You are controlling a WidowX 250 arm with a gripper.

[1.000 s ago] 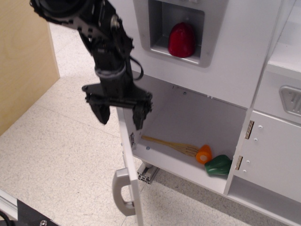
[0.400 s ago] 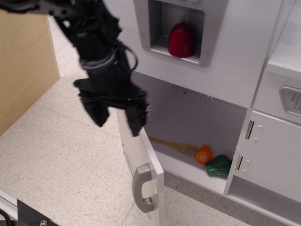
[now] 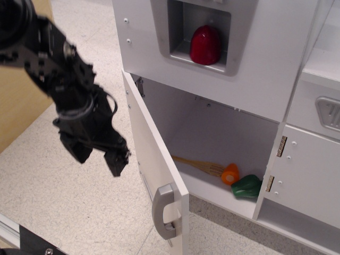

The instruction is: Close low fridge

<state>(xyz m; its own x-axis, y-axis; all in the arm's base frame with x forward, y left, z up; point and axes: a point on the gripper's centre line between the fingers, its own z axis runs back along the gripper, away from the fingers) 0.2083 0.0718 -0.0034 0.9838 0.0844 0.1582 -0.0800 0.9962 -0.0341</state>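
One view only. Black gripper [image 3: 99,158] left of low fridge door [image 3: 154,159], fingers spread, nothing between them, clear of door face. Low fridge [image 3: 212,143]: white compartment, door flat, matte white, swung partly open, grey loop handle [image 3: 164,211] near free edge, metal hinge [image 3: 140,86] at top corner. Inside: wooden spatula [image 3: 199,165], orange round piece [image 3: 230,174], glossy green pepper [image 3: 246,186]. Above, glossy red pepper [image 3: 205,45] in recessed grey niche [image 3: 183,26]. Speckled floor [image 3: 69,207] below.
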